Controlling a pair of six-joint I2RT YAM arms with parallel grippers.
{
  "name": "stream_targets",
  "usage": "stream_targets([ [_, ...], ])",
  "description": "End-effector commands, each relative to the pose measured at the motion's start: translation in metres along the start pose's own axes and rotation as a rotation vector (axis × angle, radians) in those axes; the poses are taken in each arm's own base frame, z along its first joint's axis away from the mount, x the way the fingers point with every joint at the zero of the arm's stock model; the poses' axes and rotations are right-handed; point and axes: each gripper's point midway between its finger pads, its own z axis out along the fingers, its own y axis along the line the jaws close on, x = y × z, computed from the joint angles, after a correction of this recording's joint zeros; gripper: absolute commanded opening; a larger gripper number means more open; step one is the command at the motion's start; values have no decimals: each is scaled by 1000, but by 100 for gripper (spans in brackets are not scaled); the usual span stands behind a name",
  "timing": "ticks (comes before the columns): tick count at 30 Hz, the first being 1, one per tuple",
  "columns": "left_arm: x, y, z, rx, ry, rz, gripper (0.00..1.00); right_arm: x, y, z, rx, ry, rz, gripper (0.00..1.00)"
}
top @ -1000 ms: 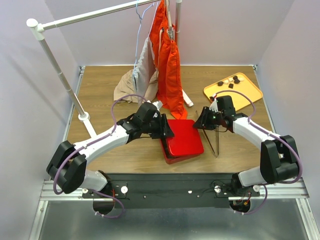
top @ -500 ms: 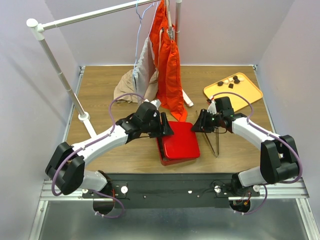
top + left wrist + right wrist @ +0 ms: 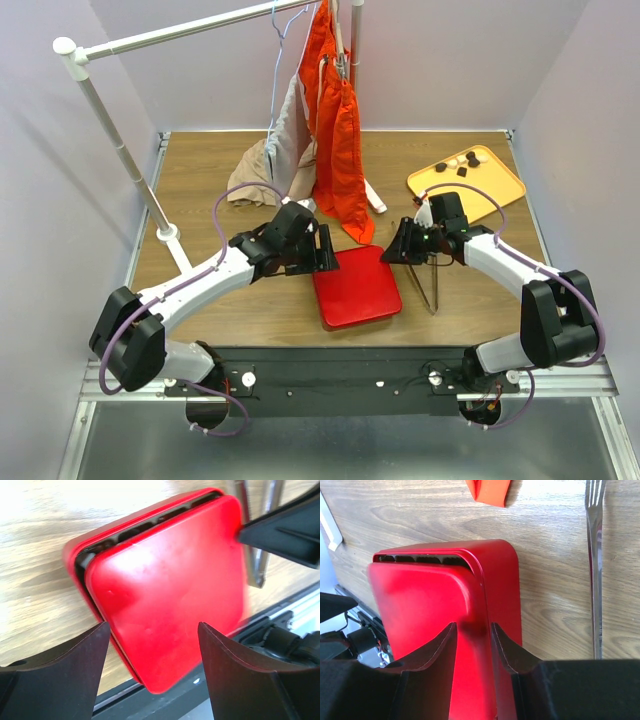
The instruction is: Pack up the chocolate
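The chocolate [image 3: 462,166], several small dark lumps and a pale one, lies on the yellow-orange tray [image 3: 497,188] at the back right, away from both arms. A red square box [image 3: 356,287] sits at the table's front middle, and its lid [image 3: 170,590] lies skewed, leaving a dark gap [image 3: 422,559] along one side. My left gripper [image 3: 152,625] hangs open over the lid's back left corner, holding nothing, and it sits at the box's left edge [image 3: 328,251]. My right gripper [image 3: 472,625] straddles the box's right edge, narrowly shut on it [image 3: 399,246].
Metal tongs [image 3: 430,285] lie on the wood just right of the box, close to my right arm. An orange garment [image 3: 340,150] hangs from a white rack [image 3: 120,150] at the back. A beige cloth [image 3: 262,175] is heaped beside it.
My left gripper has opened wide, let go of the lid and drawn back left. The lid has dropped flatter onto the box. The right gripper kept its place.
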Motion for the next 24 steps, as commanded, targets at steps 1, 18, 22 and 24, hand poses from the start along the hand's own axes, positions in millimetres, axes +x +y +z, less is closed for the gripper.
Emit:
stream_targets([
  [1,-1,20,-7,-102,-34,18,81,0,12,-3,-34,18,-8,41],
  [18,7,29,11,-28,-53,16,90,12,8,-17,-5,-2,-22,66],
  [22,6,31,13,-25,-58,18,90,14,8,-30,18,-26,-41,67],
  [24,4,34,14,-30,-62,16,90,23,3,-33,32,-7,-50,69],
])
